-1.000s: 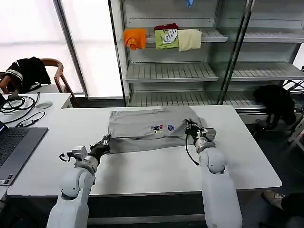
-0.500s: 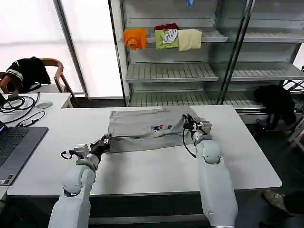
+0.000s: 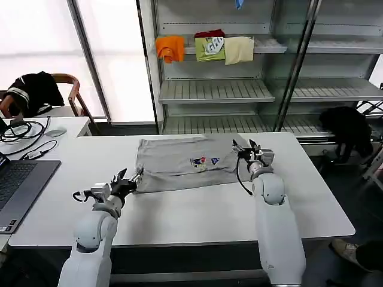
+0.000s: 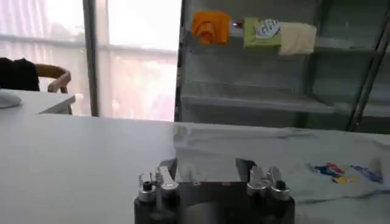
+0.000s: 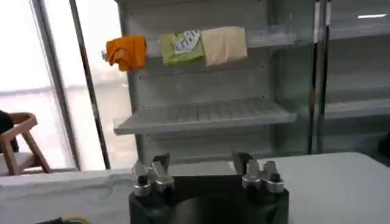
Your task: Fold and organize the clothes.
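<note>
Your shirt lies flat on the worktop, print up, partly folded. Left claw sits wide open just off its near-left corner; right claw gapes empty at the right edge. Both look set for 1 more fold.

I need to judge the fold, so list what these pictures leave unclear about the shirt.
- Head view: the light grey cotton shirt's underside and tucked layers, hidden by its own top layer.
- Head view: its small multicolour chest print, too small to read.
- Left wrist view: the shirt's near edge, hidden behind the left gripper.
</note>
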`<state>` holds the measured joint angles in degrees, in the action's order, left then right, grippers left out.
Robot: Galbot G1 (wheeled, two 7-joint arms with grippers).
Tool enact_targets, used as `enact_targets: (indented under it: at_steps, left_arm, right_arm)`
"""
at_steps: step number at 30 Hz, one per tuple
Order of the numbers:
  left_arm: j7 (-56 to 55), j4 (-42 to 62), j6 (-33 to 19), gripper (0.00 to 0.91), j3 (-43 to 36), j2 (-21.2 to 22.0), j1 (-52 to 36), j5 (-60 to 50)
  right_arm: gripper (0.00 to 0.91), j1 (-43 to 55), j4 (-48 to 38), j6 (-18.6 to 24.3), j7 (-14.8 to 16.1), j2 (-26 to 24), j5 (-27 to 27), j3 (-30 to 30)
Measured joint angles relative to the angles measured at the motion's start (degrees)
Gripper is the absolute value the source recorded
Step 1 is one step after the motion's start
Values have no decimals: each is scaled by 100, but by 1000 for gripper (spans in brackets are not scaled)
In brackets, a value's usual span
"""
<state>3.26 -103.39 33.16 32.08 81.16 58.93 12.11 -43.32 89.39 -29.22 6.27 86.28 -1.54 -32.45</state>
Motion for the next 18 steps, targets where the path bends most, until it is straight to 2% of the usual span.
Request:
enact_targets:
  at_steps: [12, 13, 15, 18]
  left_arm:
    - [75, -7, 3, 907, -32, 70, 184, -339]
    - [78, -2, 3, 907, -32, 71, 193, -358]
    - [83, 18, 3, 907, -31, 73, 207, -400]
    - [86, 45, 3, 907, -30, 77, 220, -452]
  right_arm:
    - [907, -926, 539, -255, 219, -425, -53, -357]
    - [836, -963, 550, -266, 229, -434, -52, -371]
    - [524, -1023, 570, -285, 247, -450, -50, -385]
    - [262, -1068, 576, -307, 266, -456, -37, -389]
